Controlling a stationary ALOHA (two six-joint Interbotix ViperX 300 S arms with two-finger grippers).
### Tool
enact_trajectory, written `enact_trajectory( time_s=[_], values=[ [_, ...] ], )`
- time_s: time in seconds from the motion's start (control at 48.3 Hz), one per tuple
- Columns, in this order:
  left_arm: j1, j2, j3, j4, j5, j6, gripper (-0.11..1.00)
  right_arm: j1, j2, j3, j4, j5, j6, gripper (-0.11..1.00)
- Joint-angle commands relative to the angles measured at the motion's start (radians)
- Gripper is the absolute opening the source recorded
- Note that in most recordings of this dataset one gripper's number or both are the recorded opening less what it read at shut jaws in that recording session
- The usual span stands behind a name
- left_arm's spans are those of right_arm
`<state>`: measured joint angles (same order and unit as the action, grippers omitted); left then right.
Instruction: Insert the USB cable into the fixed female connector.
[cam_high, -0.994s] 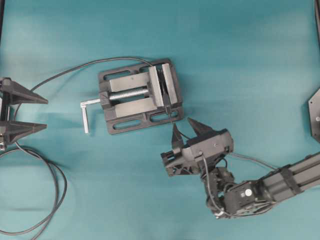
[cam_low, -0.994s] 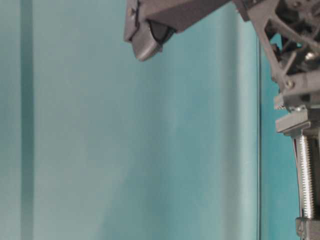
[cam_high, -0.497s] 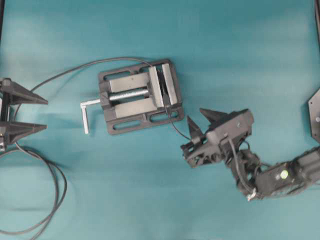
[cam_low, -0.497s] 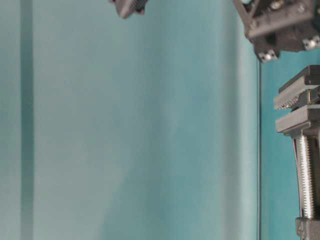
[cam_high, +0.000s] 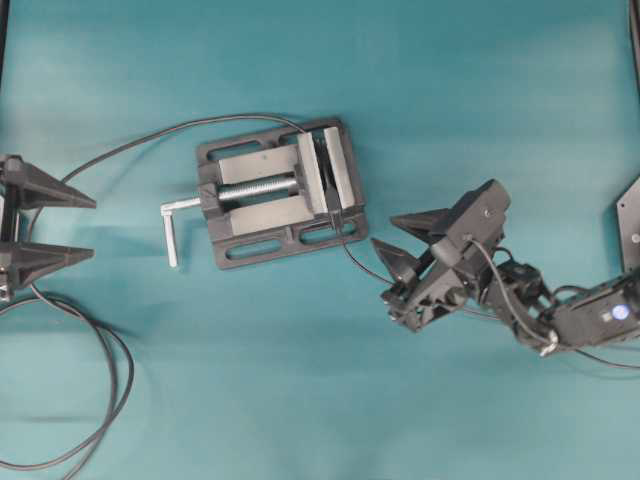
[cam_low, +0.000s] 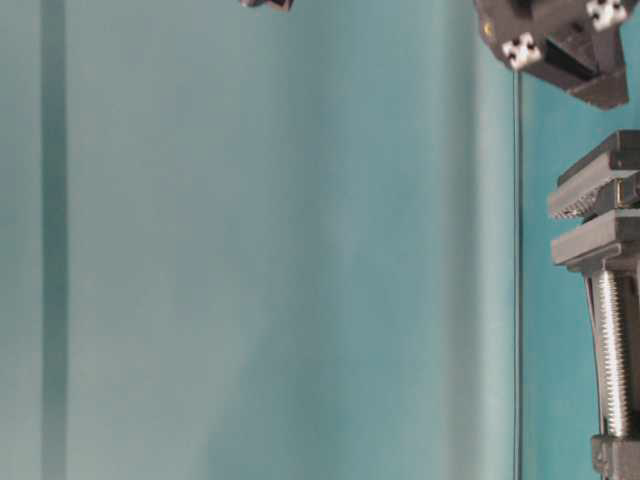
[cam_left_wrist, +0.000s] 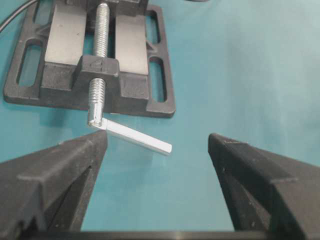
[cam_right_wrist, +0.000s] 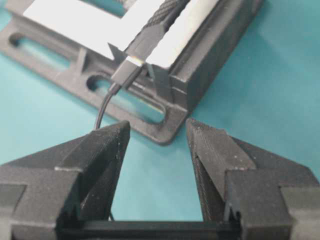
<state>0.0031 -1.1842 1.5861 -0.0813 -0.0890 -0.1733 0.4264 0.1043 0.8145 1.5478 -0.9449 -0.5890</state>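
Right wrist view: USB cable (cam_right_wrist: 129, 67) plug sits seated in the fixed female connector (cam_right_wrist: 161, 20) clamped in the vise (cam_right_wrist: 210, 55), just ahead of the empty, half-spread right gripper (cam_right_wrist: 154, 145).

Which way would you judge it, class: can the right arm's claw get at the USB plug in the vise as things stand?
Probably yes. The right claw is open and empty, facing the USB cable plug at the vise edge, with only bare table between them. The left claw sits far off.
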Motion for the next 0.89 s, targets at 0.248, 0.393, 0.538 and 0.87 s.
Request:
enact_trajectory(
  time_s=[0.248,0.393,0.538,0.87],
  values=[
    [0.002,0.015,-0.014,0.005,-0.005,-0.005,0.98,-0.031,-0.184,0.141,-0.137,0.117,0.006,0.56],
    [0.002,0.015,-0.014,0.003,-0.005,-0.006,0.98,-0.031,-0.235,0.192,-0.173,0.150,0.026,0.68],
    [0.002,0.015,-0.014,0.003,-0.005,-0.008,0.98,-0.031,-0.265,0.224,-0.199,0.198,0.028,0.91],
    [0.002,0.015,-0.015,0.003,0.005,-0.014,0.98,-0.026,-0.428,0.351,-0.376,0.249,0.028,0.92]
  ],
)
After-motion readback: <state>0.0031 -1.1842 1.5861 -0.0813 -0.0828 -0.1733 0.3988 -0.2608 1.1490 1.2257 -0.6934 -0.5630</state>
